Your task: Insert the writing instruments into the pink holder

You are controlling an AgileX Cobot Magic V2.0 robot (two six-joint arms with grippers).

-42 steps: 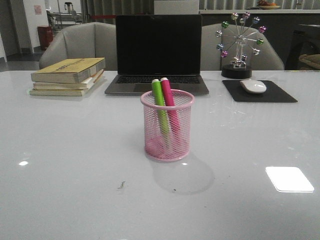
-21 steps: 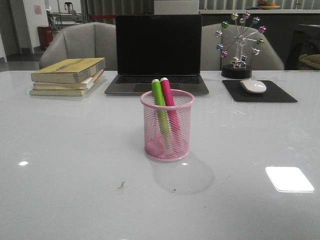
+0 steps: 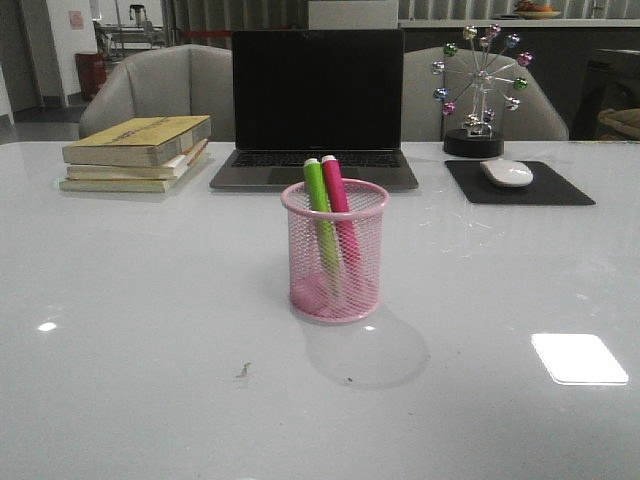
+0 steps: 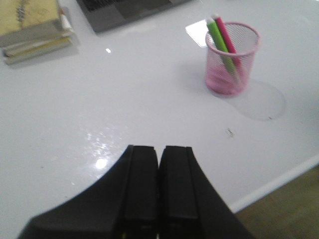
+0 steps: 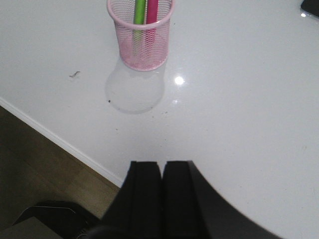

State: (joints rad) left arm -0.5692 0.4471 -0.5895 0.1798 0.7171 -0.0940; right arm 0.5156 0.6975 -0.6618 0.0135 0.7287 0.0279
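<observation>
You were looking at an office — a desk set up for someone's working day; an open laptop (image 3: 317, 105) with a dark screen stood at the back of the glossy white table (image 3: 130, 330), a stack of books (image 3: 137, 152) lay to its left, and a white mouse (image 3: 506, 172) rested on a black mouse pad (image 3: 560, 187) to its right; a small ferris-wheel desk ornament (image 3: 478, 90) stood behind the pad; grey padded chairs (image 3: 160, 88) faced the table from the far side — beyond them the room ran on, dim, with a red bin (image 3: 90, 72) by the wall.

pink mesh holder (image 3: 335, 265) upright mid-table, green marker (image 3: 319, 205), magenta marker (image 3: 338, 200) leaning inside
</observation>
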